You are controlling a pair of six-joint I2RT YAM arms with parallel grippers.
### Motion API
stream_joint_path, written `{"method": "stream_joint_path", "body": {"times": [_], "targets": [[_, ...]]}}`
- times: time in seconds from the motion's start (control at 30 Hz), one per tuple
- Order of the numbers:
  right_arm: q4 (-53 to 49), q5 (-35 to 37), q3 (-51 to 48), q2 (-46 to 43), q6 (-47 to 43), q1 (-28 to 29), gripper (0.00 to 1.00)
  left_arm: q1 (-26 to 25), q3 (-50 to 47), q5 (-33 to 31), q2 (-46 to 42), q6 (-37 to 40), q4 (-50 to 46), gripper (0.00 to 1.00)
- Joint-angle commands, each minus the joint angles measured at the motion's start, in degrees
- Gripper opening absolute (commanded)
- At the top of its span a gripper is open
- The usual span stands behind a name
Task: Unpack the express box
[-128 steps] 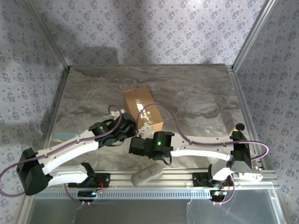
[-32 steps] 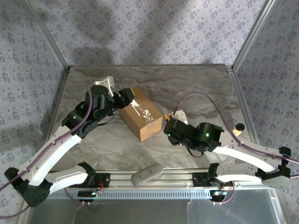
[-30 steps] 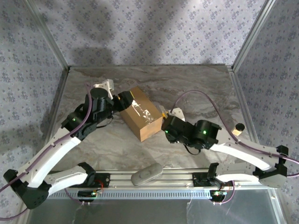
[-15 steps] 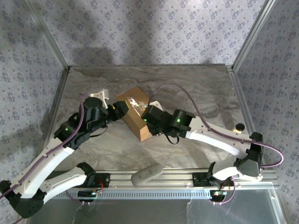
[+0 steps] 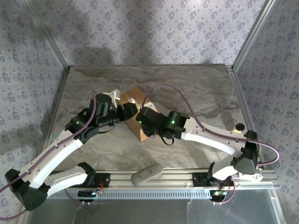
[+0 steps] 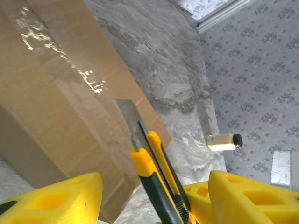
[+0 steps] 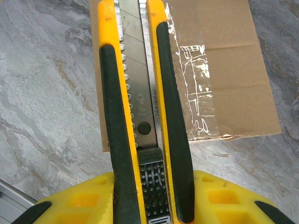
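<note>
Rail point(image 5: 187, 175) at the near edge of the table point(image 5: 196, 88), a grey oblong object point(image 5: 146, 173) lying on it, sits well behind both pairs of jaws. Ahead of it the right gripper point(image 7: 148, 191) clamps a yellow-and-black knife point(image 7: 135, 93) by its edges, jaws partly closed and touching the handle on both sides. The knife reaches forward from those jaws over the box point(image 7: 224, 56), and clear tape point(image 7: 198, 98) runs just beside it on the cardboard. The box lies on the marble table, top taped, directly ahead of the right jaws and ahead of the left ones too, off to one side. The left gripper point(image 6: 159, 184) stands partly open and empty. The knife's bared blade point(image 6: 126, 112) lies over the box's taped top, just ahead of those jaws. Farther ahead of the left jaws, a small black-capped tube point(image 6: 224, 140) lies on the table near the patterned wall point(image 6: 261, 56).
</note>
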Motion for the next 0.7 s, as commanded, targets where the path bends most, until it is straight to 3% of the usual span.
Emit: {"method": "stream_joint_path", "body": {"times": [0.0,0.13,0.3,0.67], "targets": [[0.37,1.35,0.32,-1.17,0.13,0.13,0.00,-0.34,-0.02,3.08,-0.41,-1.15,5.17,0.62],[-0.72,2.02,1.70,-1.32,-0.39,0.10,0.00,-0.29,-0.79,3.31,0.03,-2.35,8.17,0.62],[-0.71,1.96,2.51,-1.63,-1.15,-0.18,0.00,-0.44,1.82,3.33,1.57,-0.09,4.27,0.61],[1.14,1.44,1.68,-4.71,-1.53,-0.09,0.00,-0.11,2.01,1.73,2.36,-0.75,5.41,0.58]]}}
